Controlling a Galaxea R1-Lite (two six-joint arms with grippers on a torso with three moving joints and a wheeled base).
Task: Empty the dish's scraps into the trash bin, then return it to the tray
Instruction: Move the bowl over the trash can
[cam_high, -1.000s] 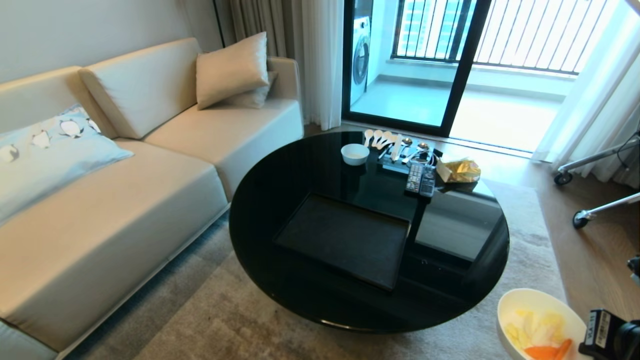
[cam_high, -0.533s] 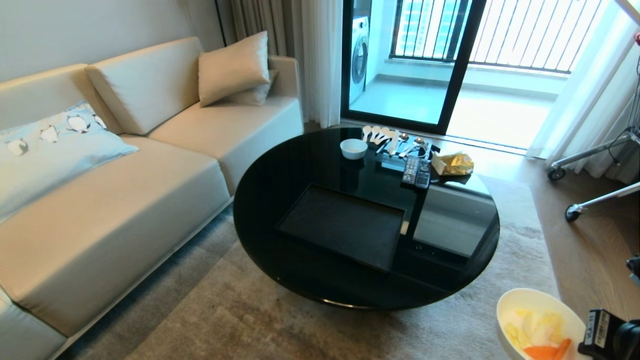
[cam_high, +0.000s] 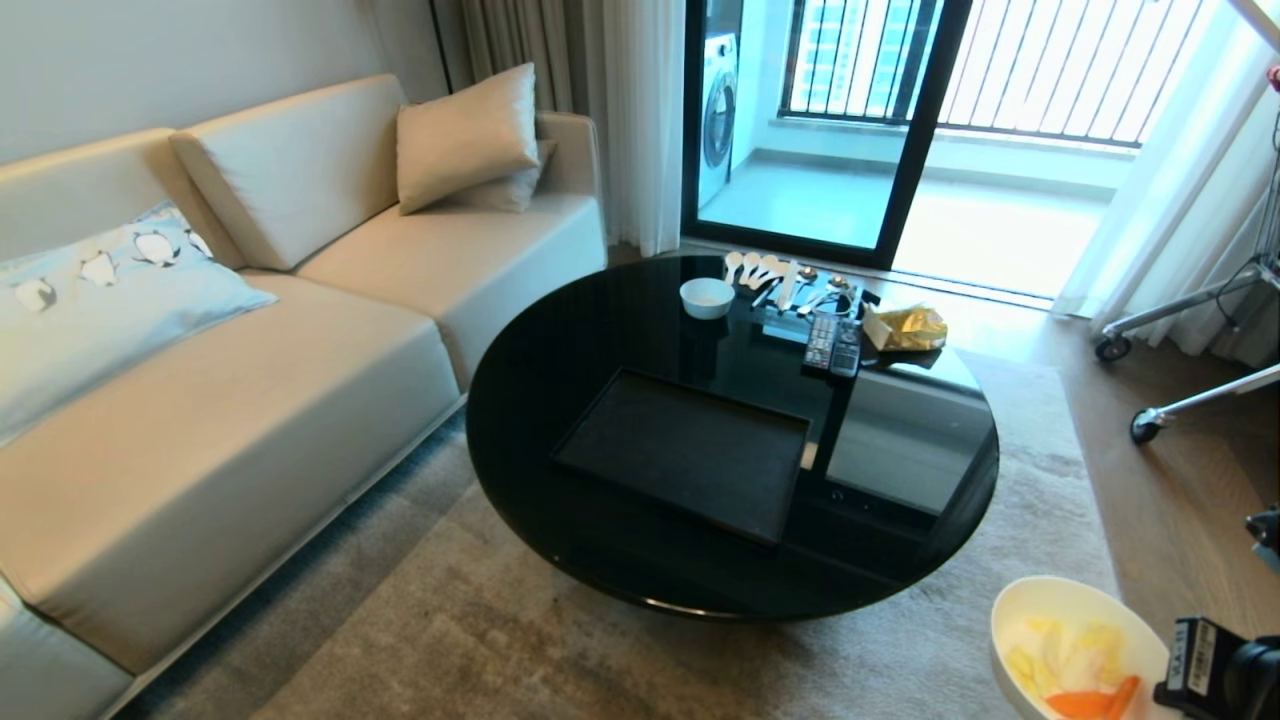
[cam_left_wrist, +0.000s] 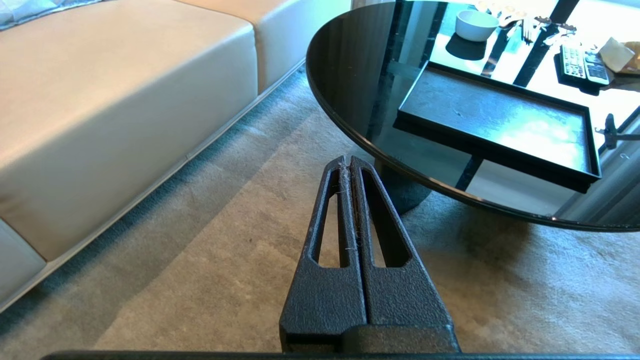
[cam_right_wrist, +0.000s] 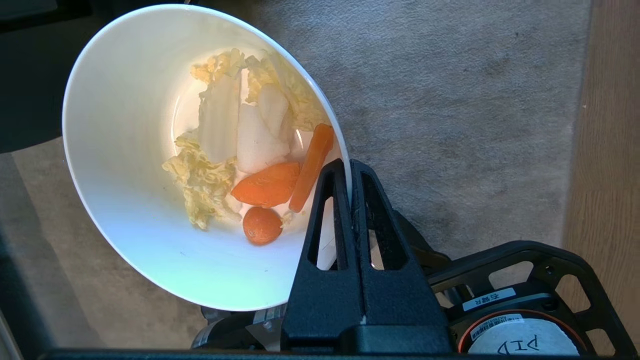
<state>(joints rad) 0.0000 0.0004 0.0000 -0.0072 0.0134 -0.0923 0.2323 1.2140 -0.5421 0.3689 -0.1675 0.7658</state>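
The dish (cam_right_wrist: 150, 165) is held off the table, above the carpet (cam_right_wrist: 450, 100) to the right of the round black table (cam_high: 560, 380), its rim pinched by the clenched right gripper (cam_right_wrist: 348, 167). The scraps (cam_right_wrist: 250, 150) are seen inside it. The tray (cam_high: 685, 452) is left bare on the table. The left gripper (cam_left_wrist: 348, 162) is pressed closed on nothing, high over the carpet.
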